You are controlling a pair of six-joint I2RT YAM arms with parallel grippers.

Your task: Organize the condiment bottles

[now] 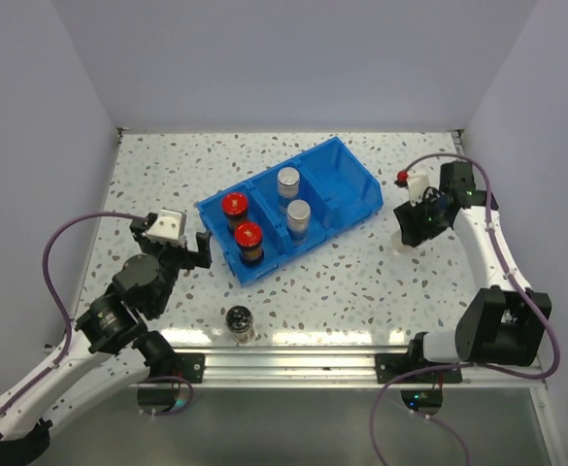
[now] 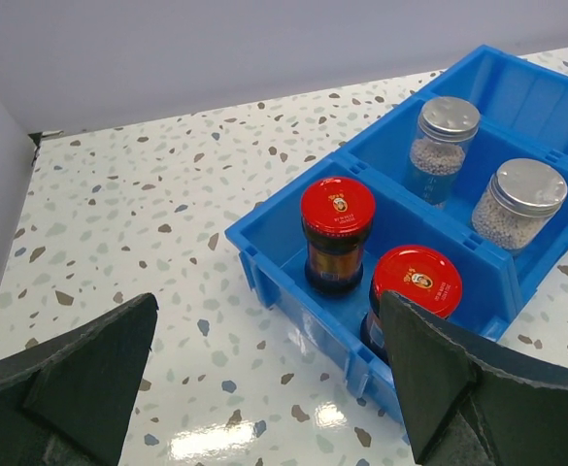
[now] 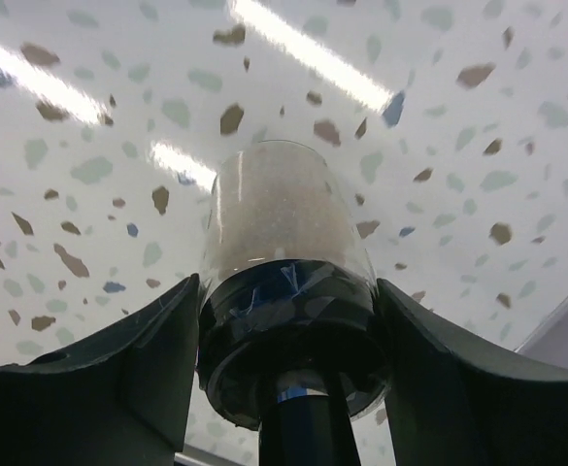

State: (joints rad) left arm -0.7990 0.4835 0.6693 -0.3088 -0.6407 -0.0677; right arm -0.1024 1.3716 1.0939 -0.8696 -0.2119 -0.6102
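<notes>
Two red-capped jars stand in the left compartment of the blue bin. Two silver-capped jars stand in its middle compartment. One black-capped jar stands on the table near the front edge. To the right of the bin, my right gripper is shut on the black cap of another jar with pale grains in its clear body. My left gripper hangs open left of the bin, facing the red-capped jars, and holds nothing.
The bin's right compartment holds nothing. It lies diagonally in the middle of the speckled table. White walls close in the left, back and right sides. A metal rail runs along the near edge.
</notes>
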